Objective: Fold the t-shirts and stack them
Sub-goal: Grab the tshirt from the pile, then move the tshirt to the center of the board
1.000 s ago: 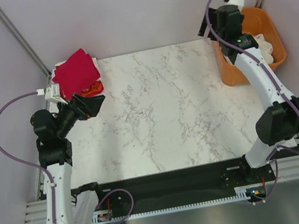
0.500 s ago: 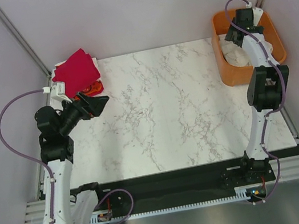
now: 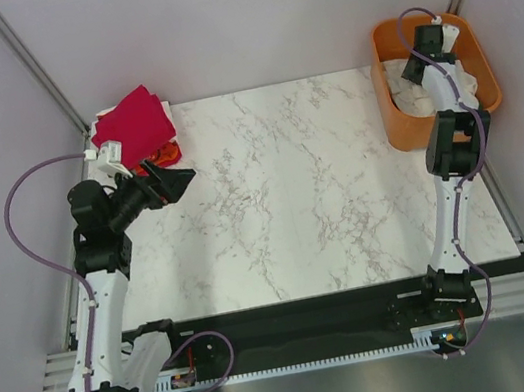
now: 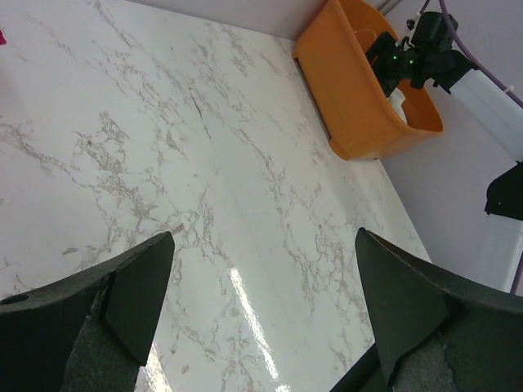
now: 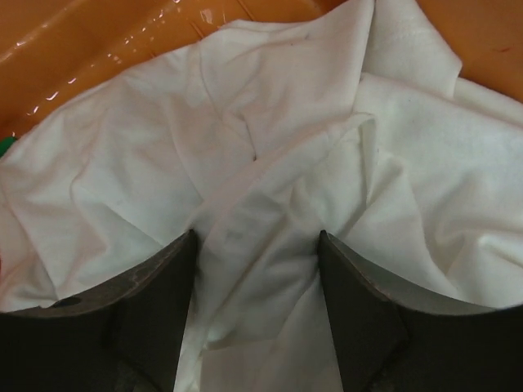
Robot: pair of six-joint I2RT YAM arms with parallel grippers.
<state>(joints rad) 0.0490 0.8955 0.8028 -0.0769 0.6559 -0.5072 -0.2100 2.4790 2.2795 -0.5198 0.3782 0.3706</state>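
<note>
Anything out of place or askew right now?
Only the stack at the far left corner: the crimson shirt lies skewed to the table edge, and the orange-red shirt pokes out beneath it. The cream-white shirt is crumpled in the orange tub. Nothing spilled or damaged.

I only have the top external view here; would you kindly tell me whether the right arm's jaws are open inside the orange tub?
Observer: Yes. The right wrist view shows the right arm's jaws open, with a raised fold of the white shirt between them.
Operator: Thank you. Does anything else lie in the tub?
Observer: Mostly white cloth; a green sliver shows at that view's left edge, too small to identify.
Operator: And the left arm?
Observer: The left wrist view shows its jaws wide open over the marble table, holding nothing.
</note>
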